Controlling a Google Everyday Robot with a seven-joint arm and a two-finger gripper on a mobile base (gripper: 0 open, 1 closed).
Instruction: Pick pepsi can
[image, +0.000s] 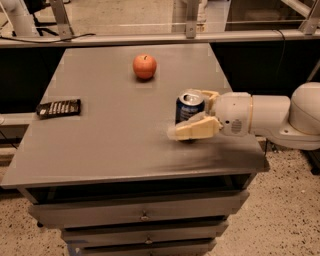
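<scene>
Closing on the pepsi can (188, 106) is judged to be the step in hand. The pincer (190, 116) reaches in over one side edge of the table (110, 145), level with the can's body. Its jaws are set wide and straddle the can. One cream finger (194, 130) crosses in front of the can's lower half, and the other shows just behind its upper rim. The can stands upright between them. Contact on either side cannot be confirmed.

Recommended practice:
- Keep the can centred between the fingers before they close, so that neither pushes it sideways or tips it.
- Close squarely across the cylinder's middle, clear of the rim.
- Use moderate force, since a thin-walled can is likely to dent.
- Lift straight up once it is held.

Materials noted:
- The can is a smooth dark blue cylinder with white print and a silver top, and probably slippery.
- The fingers are long, flat, matt and tapering.
- The arm (270, 117) behind them is a rounded white housing.
- The table is flat grey with a dull sheen, and has drawers (145, 215) below.
- A round, glossy orange-red apple (144, 66) sits well beyond the pincer, toward the far edge.
- A flat black rectangular object (58, 107) lies far across from the pincer, near the opposite edge.

Neither obstructs the grasp.
</scene>
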